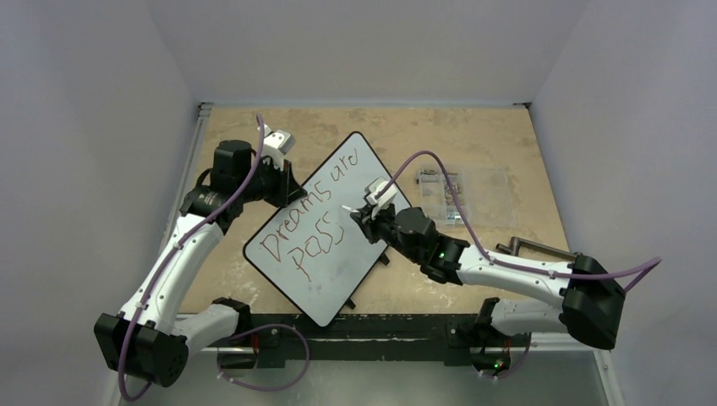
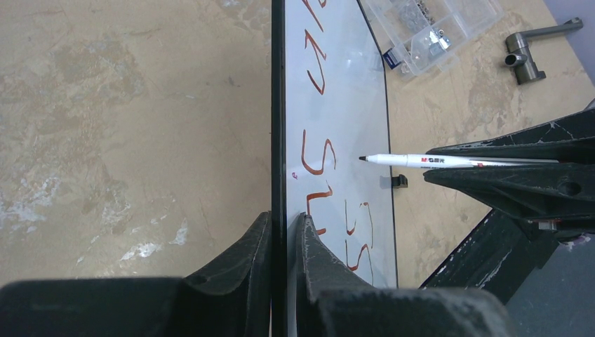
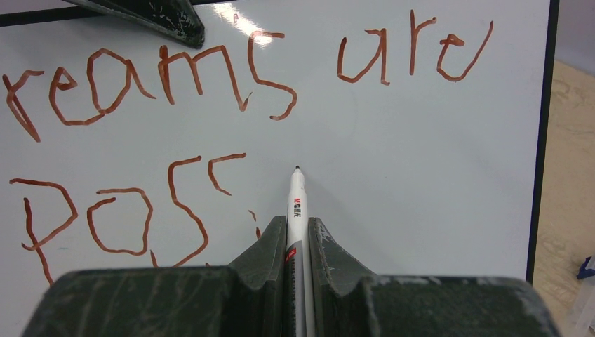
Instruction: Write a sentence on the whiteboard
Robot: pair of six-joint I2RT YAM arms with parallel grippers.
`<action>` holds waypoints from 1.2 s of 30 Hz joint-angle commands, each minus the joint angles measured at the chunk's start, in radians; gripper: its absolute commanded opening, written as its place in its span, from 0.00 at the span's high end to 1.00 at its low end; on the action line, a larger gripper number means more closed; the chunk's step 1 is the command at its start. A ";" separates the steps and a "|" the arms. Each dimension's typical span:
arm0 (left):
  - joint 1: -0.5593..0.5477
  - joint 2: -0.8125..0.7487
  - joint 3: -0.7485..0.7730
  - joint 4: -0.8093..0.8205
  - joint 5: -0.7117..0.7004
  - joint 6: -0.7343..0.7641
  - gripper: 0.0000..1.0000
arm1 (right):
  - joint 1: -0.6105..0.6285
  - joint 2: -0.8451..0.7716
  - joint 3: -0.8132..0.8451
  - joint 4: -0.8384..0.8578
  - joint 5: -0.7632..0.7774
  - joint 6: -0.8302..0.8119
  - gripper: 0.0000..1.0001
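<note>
The whiteboard (image 1: pixel 330 262) sits mid-desk, turned diagonally, with one corner toward the far edge of the desk (image 1: pixel 473 135) and one toward the near edge. The left end effector (image 1: pixel 286 182) is clamped shut on the board's thin black rim along its far-left side; in the left wrist view its two fingers (image 2: pixel 261 242) pinch the rim between them, steadying the board.

The right end effector (image 3: pixel 297 225) is closed on a white marker (image 3: pixel 296 200), with the barrel running out between the fingers. The tip points at bare board just right of the lower line of writing. Whether the tip touches the surface or is just off it, I cannot tell.

In red, the board reads "Dreams are" on the upper line and "Pass" below. The second "s" is whole, with a faint break in its stroke. The writing step therefore seems to be mid-sentence, partway through the second line.

The next move likely calls for setting the tip down after that finished letter and pulling short, controlled strokes rightward. The left end effector would need to hold the board firm meanwhile. There is room on the right before the rim.

A clear compartment box (image 1: pixel 473 194) and a metal handle (image 1: pixel 533 248) lie well apart, toward the desk's right edge.
</note>
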 commanded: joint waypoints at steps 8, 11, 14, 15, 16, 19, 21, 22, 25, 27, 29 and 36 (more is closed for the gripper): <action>-0.002 0.002 -0.001 0.002 -0.028 0.067 1.00 | -0.010 0.008 0.026 0.002 -0.004 0.029 1.00; -0.002 0.000 -0.001 0.002 -0.025 0.065 1.00 | -0.010 -0.005 0.000 -0.016 -0.009 0.038 1.00; -0.002 -0.001 -0.001 0.002 -0.024 0.065 1.00 | -0.010 -0.016 -0.032 -0.030 -0.027 0.051 1.00; -0.002 -0.002 -0.001 0.003 -0.025 0.066 1.00 | -0.011 -0.016 -0.041 -0.036 -0.037 0.056 1.00; -0.002 -0.002 -0.001 0.002 -0.024 0.066 1.00 | -0.010 -0.018 -0.047 -0.044 -0.044 0.060 1.00; -0.002 -0.004 0.000 0.002 -0.023 0.064 1.00 | -0.010 -0.023 -0.063 -0.073 -0.061 0.074 1.00; -0.002 -0.006 -0.003 0.002 -0.023 0.065 1.00 | -0.011 -0.036 -0.077 -0.092 -0.066 0.087 1.00; -0.002 -0.006 -0.003 0.003 -0.023 0.064 1.00 | -0.010 -0.044 -0.084 -0.100 -0.069 0.093 1.00; -0.002 -0.008 -0.003 0.004 -0.021 0.064 1.00 | -0.010 -0.075 -0.102 -0.127 -0.070 0.110 1.00; -0.002 -0.009 -0.003 0.004 -0.021 0.064 1.00 | -0.010 -0.095 -0.107 -0.153 -0.071 0.122 1.00; -0.002 -0.010 -0.003 0.004 -0.020 0.062 1.00 | -0.010 -0.120 -0.107 -0.177 -0.071 0.129 1.00; -0.002 -0.009 -0.004 0.005 -0.017 0.063 1.00 | -0.010 -0.172 -0.049 -0.168 -0.054 0.117 1.00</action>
